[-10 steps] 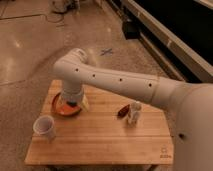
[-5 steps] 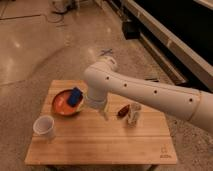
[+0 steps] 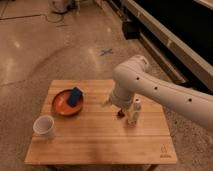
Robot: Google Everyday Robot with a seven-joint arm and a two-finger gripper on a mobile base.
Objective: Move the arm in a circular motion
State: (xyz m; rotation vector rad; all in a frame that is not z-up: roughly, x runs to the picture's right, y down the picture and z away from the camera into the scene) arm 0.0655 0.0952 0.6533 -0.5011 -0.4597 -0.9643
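Since half a second ago the arm (image 3: 155,90) has swung to the right. Its rounded elbow, which then hung beside the plate, now stands over the right half of the worktop (image 3: 100,142), and the plate lies uncovered.

The arm comes in from the right edge as a thick white tube with a row of dark dots. It bends at the elbow above the back of the worktop and turns down toward the wood. The gripper (image 3: 111,102) hangs at the lower end of that downward link, high over the middle-right of the worktop. It is mostly hidden under the wrist, so how far it stands apart is not to be made out, and nothing can be seen in its hold.

Just to the right of the gripper stands a small pale bottle (image 3: 134,111), upright, with a reddish thing (image 3: 120,114) at its left foot. The arm's downward link is well above both, and these are what lie nearest its sweep.

Well to the left sits an orange plate (image 3: 59,106) with a blue block (image 3: 75,96) leaning in it. A white cup (image 3: 45,127) stands upright near the front left corner. On the floor (image 3: 40,55) beyond the worktop is a blue cross mark (image 3: 106,51).
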